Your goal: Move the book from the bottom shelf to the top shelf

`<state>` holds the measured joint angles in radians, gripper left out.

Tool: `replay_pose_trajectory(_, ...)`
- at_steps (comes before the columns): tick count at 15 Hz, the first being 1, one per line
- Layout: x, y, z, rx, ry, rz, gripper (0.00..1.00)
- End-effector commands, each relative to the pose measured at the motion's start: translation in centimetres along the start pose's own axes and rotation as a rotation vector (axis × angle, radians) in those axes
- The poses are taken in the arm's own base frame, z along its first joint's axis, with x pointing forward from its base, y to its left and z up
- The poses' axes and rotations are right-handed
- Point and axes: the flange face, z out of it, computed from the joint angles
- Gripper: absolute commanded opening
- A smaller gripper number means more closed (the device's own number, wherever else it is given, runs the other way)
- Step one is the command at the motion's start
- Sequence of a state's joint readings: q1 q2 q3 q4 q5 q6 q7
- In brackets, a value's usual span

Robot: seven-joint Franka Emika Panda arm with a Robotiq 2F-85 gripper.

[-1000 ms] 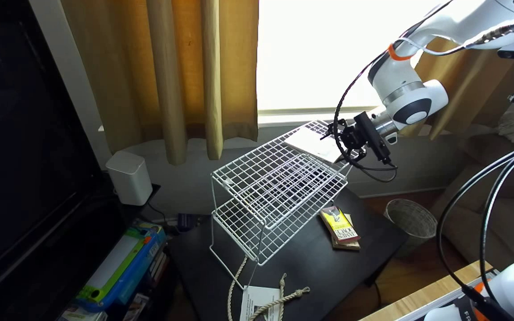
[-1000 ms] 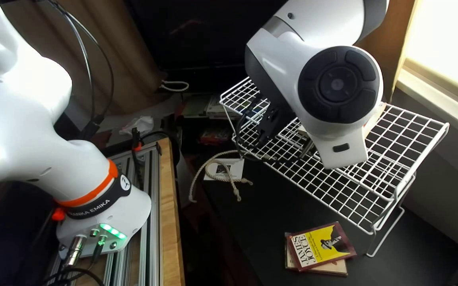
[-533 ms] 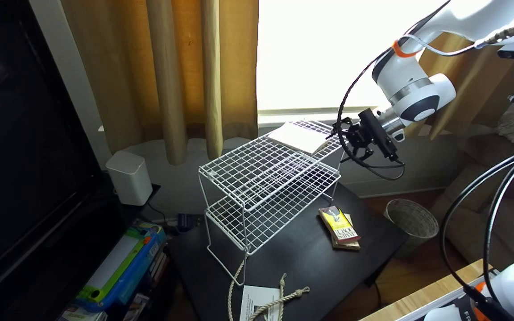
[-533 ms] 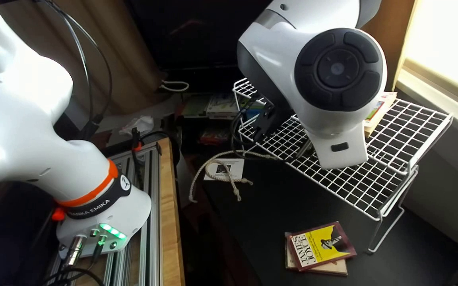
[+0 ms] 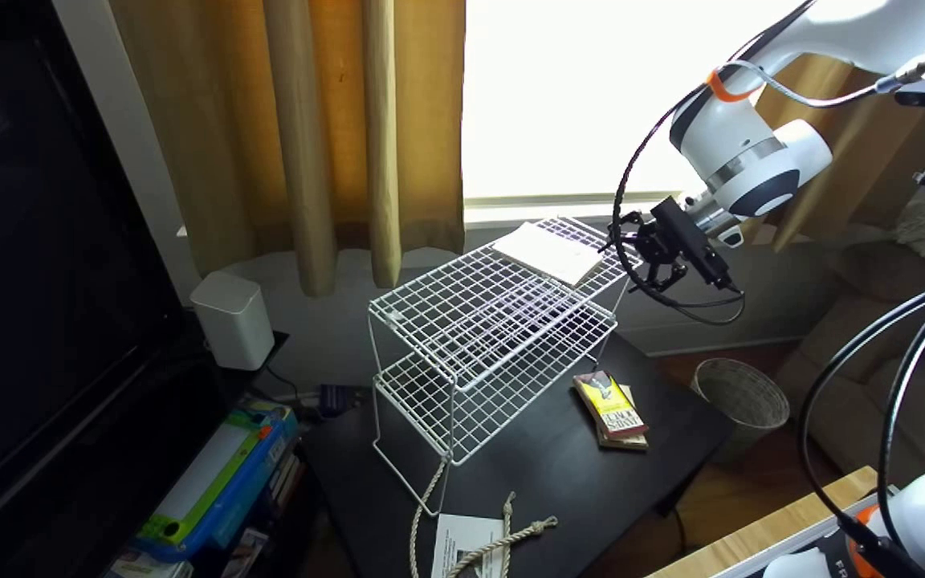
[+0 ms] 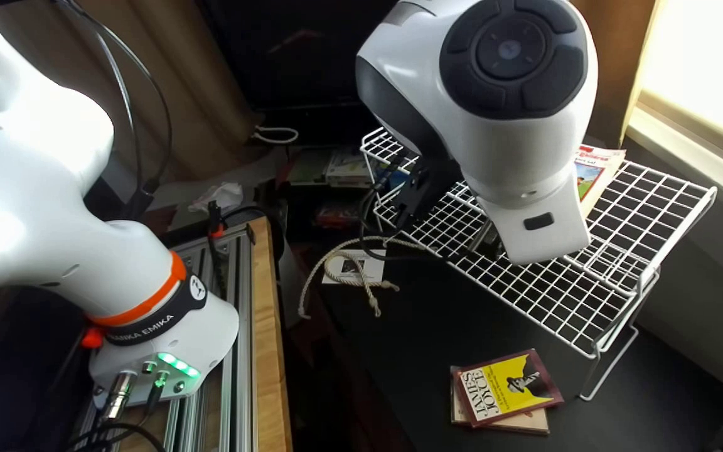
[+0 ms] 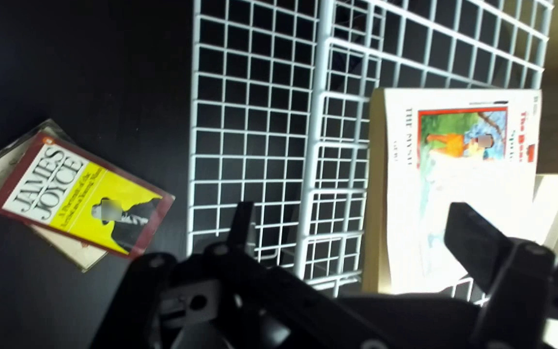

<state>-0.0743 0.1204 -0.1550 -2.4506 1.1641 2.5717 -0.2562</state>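
Observation:
The book (image 5: 547, 253) lies flat on the far end of the top shelf (image 5: 454, 313), the upper white wire grid. Its picture cover faces up in the wrist view (image 7: 472, 131); it also shows partly behind the arm in an exterior view (image 6: 592, 179). The bottom shelf (image 5: 478, 417), the lower wire grid, holds nothing that I can see. My gripper (image 5: 619, 269) is beside the book at the shelf's end, apart from it. In the wrist view the fingers (image 7: 351, 208) are wide open, with nothing held; the right finger overlaps the cover in the picture.
A yellow James Joyce book (image 5: 611, 404) lies on another book on the black table (image 5: 559, 474) beside the rack. A rope (image 6: 364, 285) and a white card (image 6: 371, 263) lie at the table's end. Curtains (image 5: 334, 120) and a window sill (image 5: 527, 213) stand behind the rack.
My gripper has drawn back from the book, rightward in an exterior view, leaving a gap. The rack and book swayed left in that view, then partly back.

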Motion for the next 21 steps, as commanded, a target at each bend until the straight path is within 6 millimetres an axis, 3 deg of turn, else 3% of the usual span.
replay_pose_trajectory(1, -1.4, -0.4, -2.1, -0.116, 0.088, -0.076, 1.00)
replay_pose_trajectory(8, -2.5, -2.4, -3.7, -0.327, 0.194, -0.306, 1.00)
replay_pose_trajectory(12, -2.8, -5.9, -7.1, -0.349, 0.274, -0.402, 1.00)
replay_pose_trajectory(17, -4.4, -9.0, -9.9, -0.314, 0.228, -0.437, 1.00)
replay_pose_trajectory(18, -3.3, -8.6, -8.8, -0.321, 0.258, -0.433, 1.00)
replay_pose_trajectory(21, -3.9, -9.4, -9.8, -0.316, 0.248, -0.441, 1.00)
